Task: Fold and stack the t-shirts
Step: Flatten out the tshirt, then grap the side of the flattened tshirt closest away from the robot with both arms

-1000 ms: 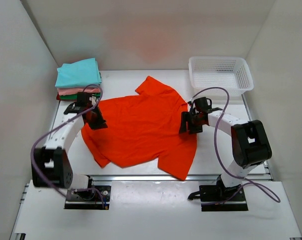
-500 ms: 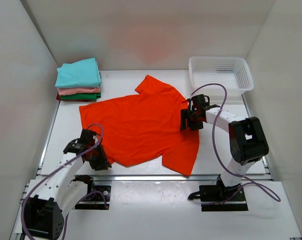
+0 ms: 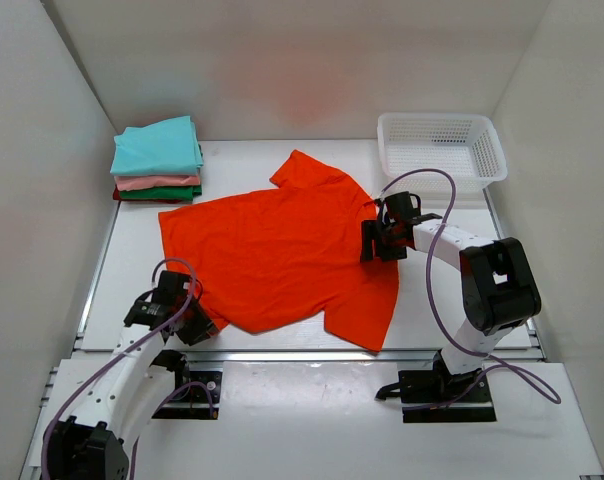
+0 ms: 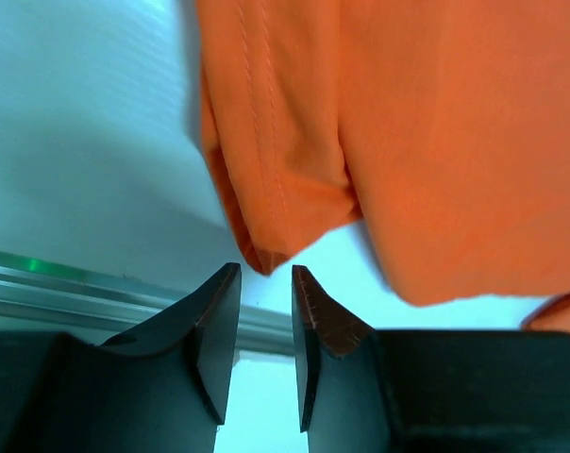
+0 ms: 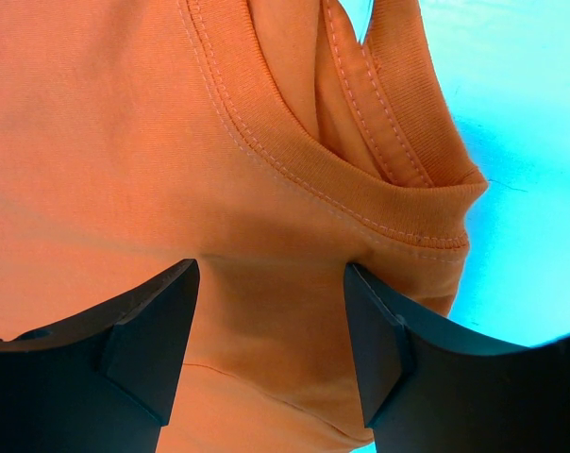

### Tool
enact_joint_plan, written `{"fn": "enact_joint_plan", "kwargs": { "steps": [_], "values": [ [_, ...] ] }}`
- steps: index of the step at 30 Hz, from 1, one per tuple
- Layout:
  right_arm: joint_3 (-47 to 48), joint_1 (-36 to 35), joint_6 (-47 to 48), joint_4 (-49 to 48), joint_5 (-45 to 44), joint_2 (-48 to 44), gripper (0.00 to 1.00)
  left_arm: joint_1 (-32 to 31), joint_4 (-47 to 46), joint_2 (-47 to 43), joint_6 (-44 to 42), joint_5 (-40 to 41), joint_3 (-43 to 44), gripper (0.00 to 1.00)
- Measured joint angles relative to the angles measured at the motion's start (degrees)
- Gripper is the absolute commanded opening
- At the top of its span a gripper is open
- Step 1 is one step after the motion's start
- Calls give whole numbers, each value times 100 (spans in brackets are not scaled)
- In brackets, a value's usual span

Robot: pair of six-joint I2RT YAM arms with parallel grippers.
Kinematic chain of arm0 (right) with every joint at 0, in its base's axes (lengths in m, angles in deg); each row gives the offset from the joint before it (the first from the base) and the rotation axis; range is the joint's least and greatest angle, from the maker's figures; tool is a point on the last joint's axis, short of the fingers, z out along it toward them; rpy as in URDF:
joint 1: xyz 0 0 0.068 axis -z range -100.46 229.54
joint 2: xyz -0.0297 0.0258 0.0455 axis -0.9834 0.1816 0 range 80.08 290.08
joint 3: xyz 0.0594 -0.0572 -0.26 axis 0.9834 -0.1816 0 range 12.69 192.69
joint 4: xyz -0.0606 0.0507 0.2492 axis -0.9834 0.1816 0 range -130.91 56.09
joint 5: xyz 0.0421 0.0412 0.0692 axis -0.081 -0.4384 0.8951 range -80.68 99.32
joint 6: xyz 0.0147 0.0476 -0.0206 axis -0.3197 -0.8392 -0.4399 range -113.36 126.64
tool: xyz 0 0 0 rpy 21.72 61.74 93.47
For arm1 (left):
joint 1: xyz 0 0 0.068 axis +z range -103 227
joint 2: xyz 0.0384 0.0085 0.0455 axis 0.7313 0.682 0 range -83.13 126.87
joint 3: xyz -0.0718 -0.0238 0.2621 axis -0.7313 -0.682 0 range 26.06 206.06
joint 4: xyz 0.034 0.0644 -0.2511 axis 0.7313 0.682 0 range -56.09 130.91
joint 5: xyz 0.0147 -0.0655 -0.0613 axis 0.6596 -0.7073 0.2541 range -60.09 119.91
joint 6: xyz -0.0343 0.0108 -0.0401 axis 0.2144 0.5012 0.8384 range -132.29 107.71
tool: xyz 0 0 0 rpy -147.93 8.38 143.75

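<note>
Down at the near left edge of the table [image 3: 432,300], the left gripper [image 4: 264,274] sits low with its jaws a little apart and nothing between them (just a narrow gap with bare table showing through). Right past its tips is the near hem corner of the orange shirt [image 3: 272,250], a bit bunched and curled under itself. It's very close to the tips, but I can't tell if it actually touches them. The shirt itself is spread mostly flat across the middle of the table, hem to the left, neck to the right, one sleeve pointing at the near edge and the other at the back wall. Over on the right, the right gripper [image 5: 271,269] is down over the neck end, jaws wide apart, one finger on each side of a patch of cloth just below the ribbed collar [image 5: 360,198]. It's not pinching anything as far as I can see. Further back, in the far left corner, the folded stack [image 3: 157,175] sits just beside the orange shirt's hem, with the teal shirt [image 3: 157,146] on top, then pink, green and a sliver of dark red at the bottom. Far right corner has the white mesh basket [image 3: 442,172], upright, well apart from the stack.
</note>
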Motion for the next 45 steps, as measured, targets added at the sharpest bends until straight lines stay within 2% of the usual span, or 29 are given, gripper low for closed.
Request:
{"fn": "enact_joint_plan", "kwargs": {
  "steps": [8, 9, 10, 11, 12, 20, 27, 31, 36, 39, 45],
  "values": [
    [-28, 9, 17, -20, 15, -17, 60, 35, -133, 264, 177, 350, -7, 34],
    [-28, 15, 17, -22, 22, -22, 61, 57, -168, 260, 190, 380, -7, 30],
    [-28, 24, 17, -20, 33, -22, 61, 66, -190, 260, 201, 404, -7, 21],
    [-31, 35, 15, -20, 42, -22, 61, 68, -214, 260, 225, 424, -11, 1],
    [-31, 39, 15, -17, 52, -22, 61, 68, -256, 264, 275, 457, -20, 0],
    [-31, 90, 15, -15, 83, -22, 61, 72, -181, 92, 258, 551, 20, 0],
    [-26, 271, 9, -13, 90, -11, 61, 74, 686, -208, 138, 516, 774, 0],
    [31, 354, 9, 20, 101, 28, 63, 20, 1027, -400, 151, 463, 907, 0],
    [129, 490, 0, 315, 4, 7, 65, 70, 1429, -186, 35, 374, 1034, 0],
    [133, 522, -72, 732, -195, -273, 66, 68, 1692, -140, -28, 361, 1351, 0],
    [-50, 485, -330, 1377, -527, -1541, 65, 122, 2135, -186, -177, 289, 1812, 0]
  ]
}}
